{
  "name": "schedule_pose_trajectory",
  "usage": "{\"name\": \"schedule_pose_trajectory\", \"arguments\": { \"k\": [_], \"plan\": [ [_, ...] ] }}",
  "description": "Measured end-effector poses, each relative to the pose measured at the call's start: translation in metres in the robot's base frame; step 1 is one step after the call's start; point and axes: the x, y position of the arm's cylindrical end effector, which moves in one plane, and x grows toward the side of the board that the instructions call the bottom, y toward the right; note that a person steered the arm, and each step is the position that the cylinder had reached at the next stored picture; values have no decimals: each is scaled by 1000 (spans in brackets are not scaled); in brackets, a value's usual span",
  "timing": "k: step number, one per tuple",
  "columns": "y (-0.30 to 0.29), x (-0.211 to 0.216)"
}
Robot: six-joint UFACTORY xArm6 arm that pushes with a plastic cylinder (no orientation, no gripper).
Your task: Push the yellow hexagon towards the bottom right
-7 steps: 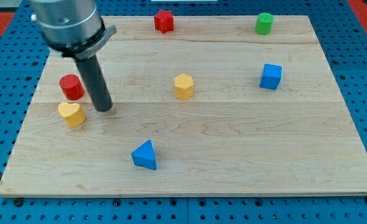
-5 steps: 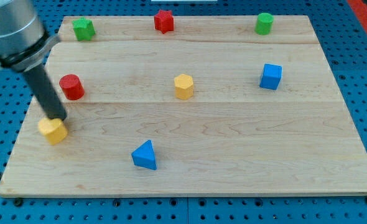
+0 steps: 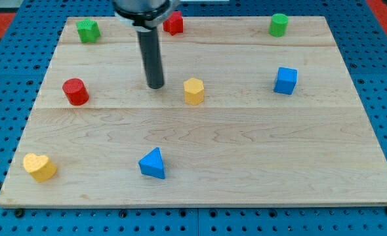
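Nearest the front, a yellow heart sits at the left corner with a blue triangle further right. Mid-board, the yellow hexagon stands upright, a chunky, clean-edged little prism. The tip sits just to its left, not touching, carrying nothing. Risk: a straight rightward shove sends it at the blue cube instead of near-right, or an off-centre hit spins it away. Far back: red star, green blocks.
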Motion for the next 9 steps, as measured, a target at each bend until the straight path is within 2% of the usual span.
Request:
{"name": "schedule_pose_trajectory", "arguments": {
  "k": [1,2,3,4,5,6,7,9],
  "plan": [
    [78,7],
    [140,38],
    [185,100],
    [207,129],
    [203,100],
    [156,93],
    [137,143],
    [210,171]
  ]
}}
